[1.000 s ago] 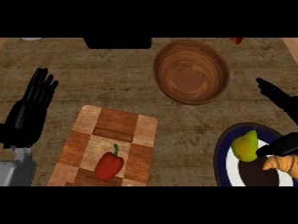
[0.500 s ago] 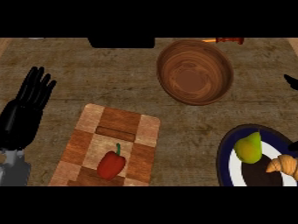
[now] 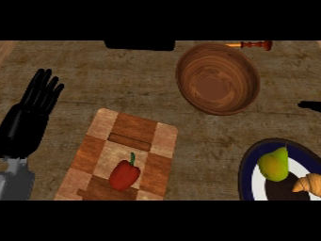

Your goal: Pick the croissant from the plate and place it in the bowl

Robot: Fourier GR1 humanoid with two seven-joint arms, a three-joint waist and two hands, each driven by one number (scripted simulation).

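A golden croissant [image 3: 317, 184] lies on a round plate [image 3: 249, 169] with a dark blue rim at the lower right, beside a green pear [image 3: 275, 163]. The wooden bowl [image 3: 217, 84] stands further back, with nothing in it. Of my right hand [image 3: 320, 107] only a dark fingertip shows at the right edge, above the plate and apart from the croissant. My left hand [image 3: 27, 117] rests open at the left, fingers straight and pointing up.
A checkered wooden cutting board [image 3: 124, 157] lies left of the plate with a red bell pepper [image 3: 124, 174] on it. A dark object [image 3: 140, 45] and a small wooden item [image 3: 254, 45] sit along the back edge.
My right hand has drawn away to the right, from over the plate to the view's edge. The croissant stays on the plate. The view has shifted slightly.
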